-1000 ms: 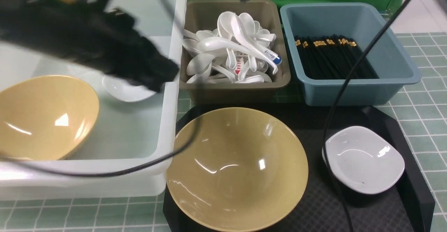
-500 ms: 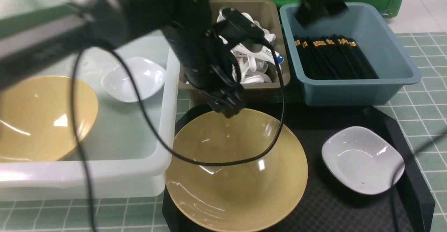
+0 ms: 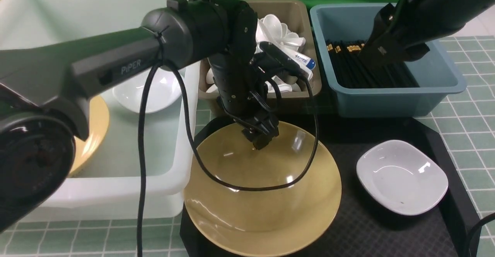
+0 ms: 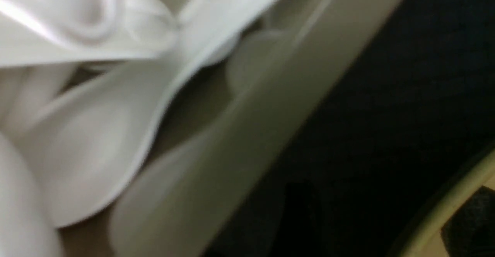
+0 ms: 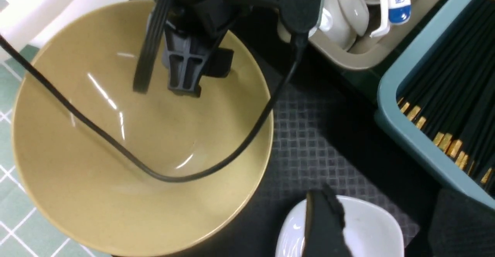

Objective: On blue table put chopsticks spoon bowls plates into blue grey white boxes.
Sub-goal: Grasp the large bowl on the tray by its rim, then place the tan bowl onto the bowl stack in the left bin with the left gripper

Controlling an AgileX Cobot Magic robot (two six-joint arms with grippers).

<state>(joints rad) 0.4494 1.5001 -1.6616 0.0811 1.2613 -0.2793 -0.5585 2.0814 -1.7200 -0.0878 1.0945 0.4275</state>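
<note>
Yellow bowl (image 3: 263, 195) and plate (image 3: 402, 176) wait unboxed; left gripper (image 3: 261, 139) at the bowl's rim, right gripper (image 3: 386, 48) aloft, left grip not yet closed, right grip not readable.

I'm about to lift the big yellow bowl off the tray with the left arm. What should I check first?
1. Placement: left tool at far rim of yellow bowl: ok.
2. Grip closed on that rim: not yet.
3. Snags: left arm's own cable hangs in the air above the bowl: ok.
4. Space in white box: cannot tell, arm hides much.
5. Clearance: right tool away, over blue box: ok.
</note>
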